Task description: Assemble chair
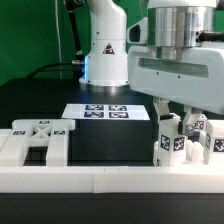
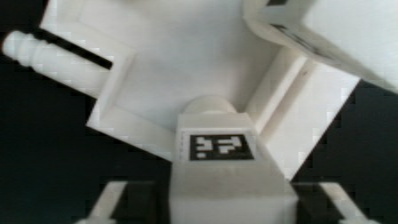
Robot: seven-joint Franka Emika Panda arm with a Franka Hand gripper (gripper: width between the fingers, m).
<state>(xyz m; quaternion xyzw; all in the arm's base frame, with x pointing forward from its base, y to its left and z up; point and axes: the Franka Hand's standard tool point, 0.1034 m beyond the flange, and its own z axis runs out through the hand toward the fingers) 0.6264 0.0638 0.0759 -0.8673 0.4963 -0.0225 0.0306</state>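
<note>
Wrist view: tagged chair leg point(image 2: 221, 140) sits right between the jaws, flat chair panel point(image 2: 178, 85) just beyond them. The jaws are about half open and opening. Black counter point(image 1: 110, 145) lies below the jaws.

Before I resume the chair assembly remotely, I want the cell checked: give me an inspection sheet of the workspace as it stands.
Surface: black table; the marker board lies flat on it; a long white border wall runs along the near edge.
Job's things: flat chair part at the exterior view's left; upright tagged chair pieces at its right, under the arm's hand. The wrist view shows a tagged block against a white panel with a peg.
Clutter: nothing seen.
Grippers: gripper astride the tagged block, dark finger pads on both sides, about half open and opening.
Cables: dark cable beside the arm base.
Surroundings: green backdrop.
</note>
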